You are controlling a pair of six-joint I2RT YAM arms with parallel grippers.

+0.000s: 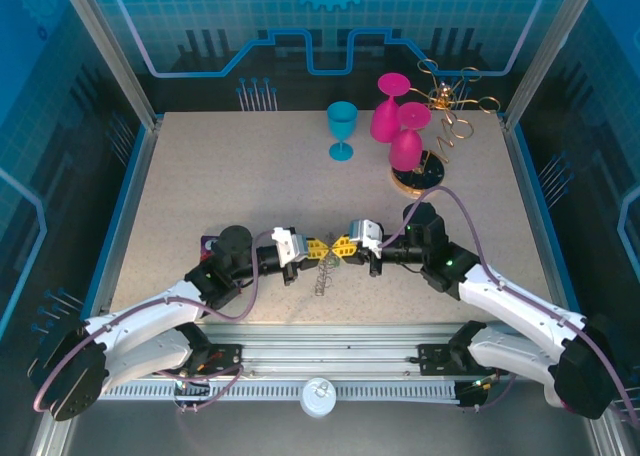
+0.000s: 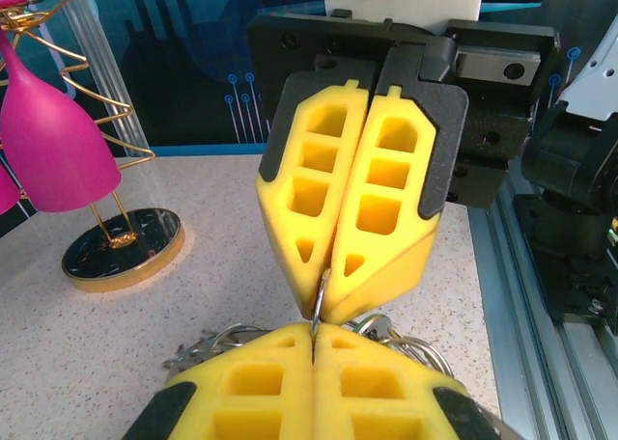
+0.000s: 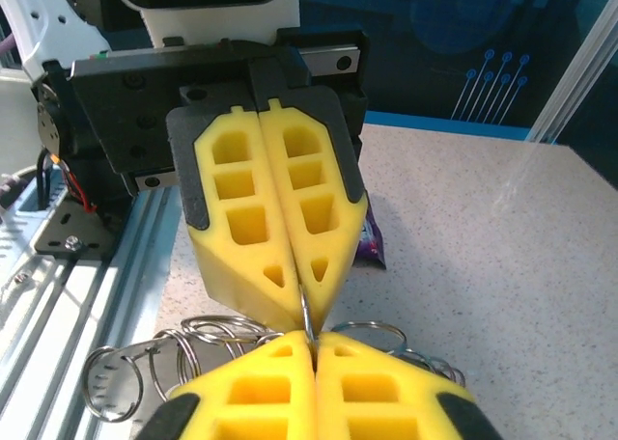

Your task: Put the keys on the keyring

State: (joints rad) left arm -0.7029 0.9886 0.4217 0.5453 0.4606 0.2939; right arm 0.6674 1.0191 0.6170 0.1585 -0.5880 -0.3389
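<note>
My left gripper [image 1: 318,246] and right gripper [image 1: 343,245] meet tip to tip near the table's front middle. Both are shut on one thin silvery piece [image 2: 320,293], curved like a wire loop seen edge-on. In the left wrist view my left gripper [image 2: 314,330] comes in from below and the right gripper [image 2: 324,310] faces it. The right wrist view has the right gripper [image 3: 311,340] below, the left gripper [image 3: 303,313] opposite, and the silvery piece [image 3: 305,311] between. The keyring's bunch of wire loops [image 1: 325,274] [image 2: 410,342] [image 3: 126,380] hangs in the air under the tips. The keys are hidden.
At the back right two pink glasses [image 1: 392,111] [image 2: 53,141] hang upside down on a gold wire stand with a dark round base [image 1: 422,176] [image 2: 123,250]; a teal glass stands at the back middle. A purple packet [image 3: 371,243] lies behind the left gripper. An aluminium rail [image 1: 330,361] runs along the near edge.
</note>
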